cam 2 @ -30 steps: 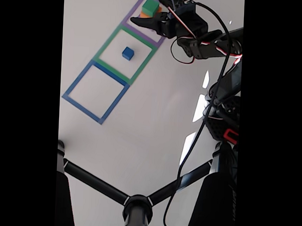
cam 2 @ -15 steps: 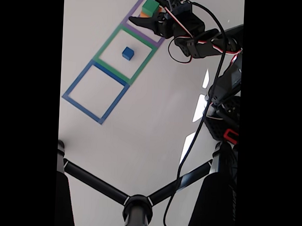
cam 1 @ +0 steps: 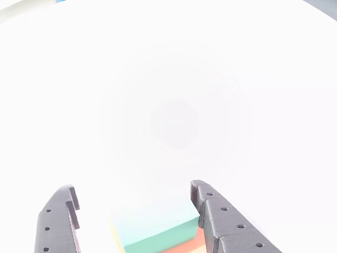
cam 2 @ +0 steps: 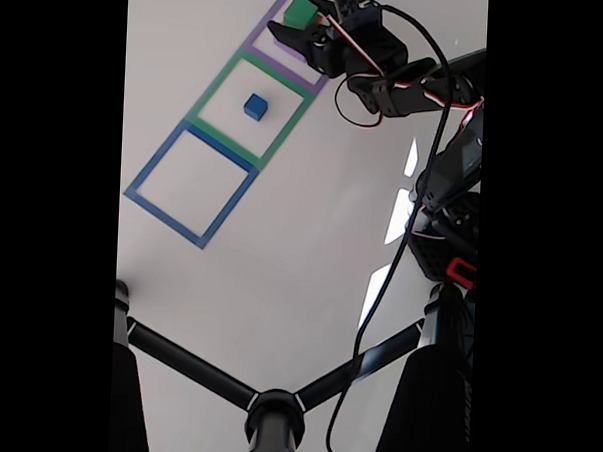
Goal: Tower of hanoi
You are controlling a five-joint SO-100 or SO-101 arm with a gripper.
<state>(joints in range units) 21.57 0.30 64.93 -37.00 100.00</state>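
In the fixed view the end effector (cam 2: 293, 30) hangs over the purple taped outline (cam 2: 288, 67) at the top of the white desk (cam 2: 280, 255), its dark fingers spread on either side of the green block (cam 2: 300, 11). The other view shows the same from close up: two dark fingers (cam 1: 226, 224) stand apart with the green block (cam 1: 158, 229) low between them, neither finger clearly touching it, so the jaws stand wide with nothing held. Under the green block a strip of the orange block (cam 1: 187, 245) shows, the green one stacked on top of it. The purple block cannot be made out in either view.

The blue block (cam 2: 255, 106) sits alone inside the green taped outline (cam 2: 212, 87), well apart from the stack. Beyond it the blue taped outline (cam 2: 149, 174) lies on the desk. Black and red cables (cam 2: 426, 131) loop along the arm at the right of the fixed view, and a black tripod-like stand (cam 2: 273, 415) crosses the bottom.
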